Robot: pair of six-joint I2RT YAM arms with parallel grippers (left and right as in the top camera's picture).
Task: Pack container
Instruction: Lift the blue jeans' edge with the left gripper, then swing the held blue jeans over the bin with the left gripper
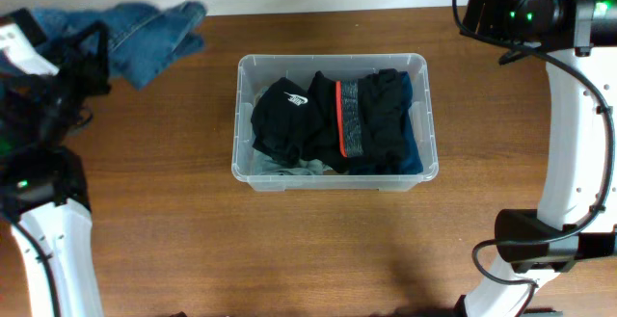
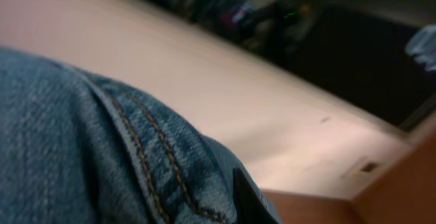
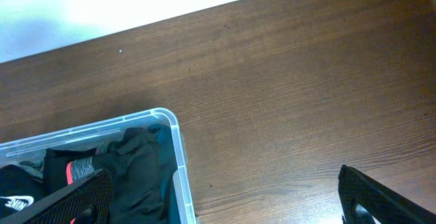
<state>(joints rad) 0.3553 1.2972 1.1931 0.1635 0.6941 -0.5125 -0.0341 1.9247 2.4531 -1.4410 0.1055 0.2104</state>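
The container (image 1: 333, 180) sits in the middle of the wooden table (image 1: 193, 250), holding a black garment with a white logo (image 1: 281, 115) beside a dark one with a grey-and-red waistband (image 1: 349, 117). Well apart, at the table's far left corner, the left gripper (image 1: 92, 52) is right against a heap of blue jeans (image 1: 149, 33); denim fills part of its wrist view, and it grasps them. The right gripper (image 3: 221, 190) hangs past the container's far right corner, fingers (image 3: 85, 193) spread wide (the container's corner, dark clothes and bare wood between them).
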